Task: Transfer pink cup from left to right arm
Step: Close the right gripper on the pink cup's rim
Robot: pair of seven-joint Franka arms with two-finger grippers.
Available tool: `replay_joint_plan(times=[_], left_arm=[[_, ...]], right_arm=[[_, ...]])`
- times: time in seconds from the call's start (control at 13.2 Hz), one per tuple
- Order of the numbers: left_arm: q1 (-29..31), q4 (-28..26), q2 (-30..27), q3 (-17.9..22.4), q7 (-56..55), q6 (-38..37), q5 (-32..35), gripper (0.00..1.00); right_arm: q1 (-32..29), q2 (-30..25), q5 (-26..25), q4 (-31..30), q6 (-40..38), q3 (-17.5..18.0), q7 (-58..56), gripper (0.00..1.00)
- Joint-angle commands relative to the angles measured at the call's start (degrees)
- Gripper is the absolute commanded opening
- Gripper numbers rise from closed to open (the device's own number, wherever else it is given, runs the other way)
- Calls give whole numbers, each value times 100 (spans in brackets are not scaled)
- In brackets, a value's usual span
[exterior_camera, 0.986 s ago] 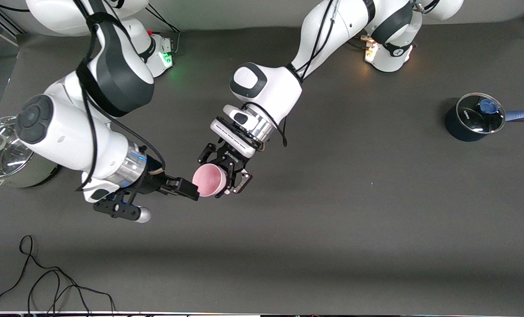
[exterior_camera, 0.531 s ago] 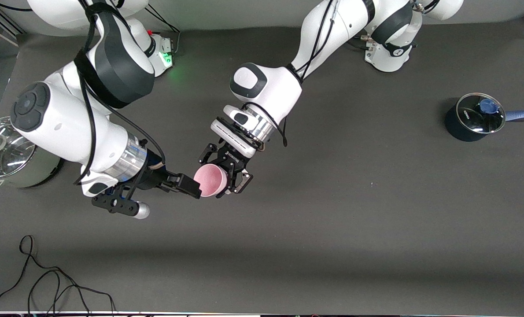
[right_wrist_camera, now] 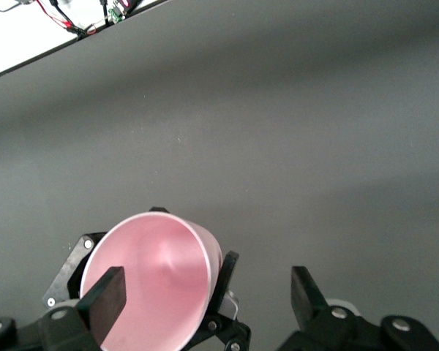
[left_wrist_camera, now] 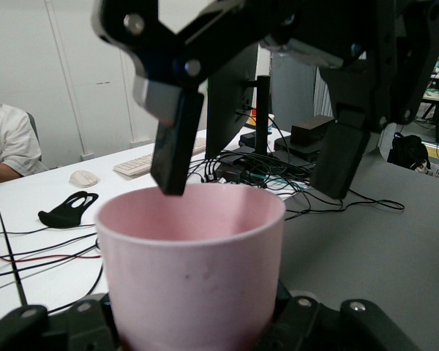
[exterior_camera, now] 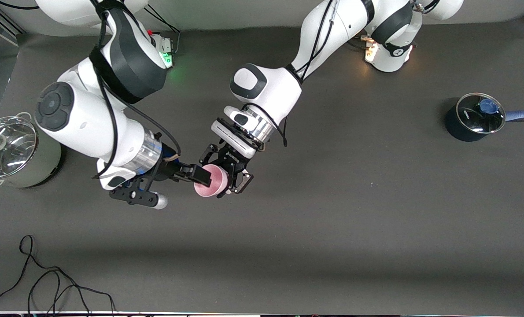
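Pink cup (exterior_camera: 212, 181) clamped in left claw (exterior_camera: 226, 174).

Even, diffuse overhead light on the dark matte bench (exterior_camera: 332, 220); a broad soft shadow band crosses it near the front camera. Glare spots mark the glass lid of the steel pot (exterior_camera: 7, 149) and of the blue pot (exterior_camera: 480, 115); a green lamp glows at the right arm's base, an amber one at the left arm's. In the left wrist view the pink cup (left_wrist_camera: 194, 274), close under the jaws, is softly blurred, and the white room is bright. In the right wrist view a pale strip is overexposed.
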Motion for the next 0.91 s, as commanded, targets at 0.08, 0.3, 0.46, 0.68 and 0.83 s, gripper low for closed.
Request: replay_joint_plan(times=[0.08, 0.3, 0.46, 0.68, 0.83], left_arm=[[-72, 34, -26, 72, -58, 92, 36, 0], [-72, 25, -18, 72, -58, 92, 36, 0], [-72, 25, -18, 72, -58, 84, 36, 0], [-72, 25, -18, 72, -58, 84, 36, 0], [-72, 25, -18, 63, -58, 84, 36, 0]], right_arm=[[75, -211, 38, -271, -249, -55, -233, 100], [13, -194, 56, -244, -294, -108, -636, 97], [-66, -194, 91, -210, -294, -108, -638, 90], [-127, -185, 117, -201, -294, -108, -638, 70], [-119, -185, 117, -201, -294, -108, -638, 53]])
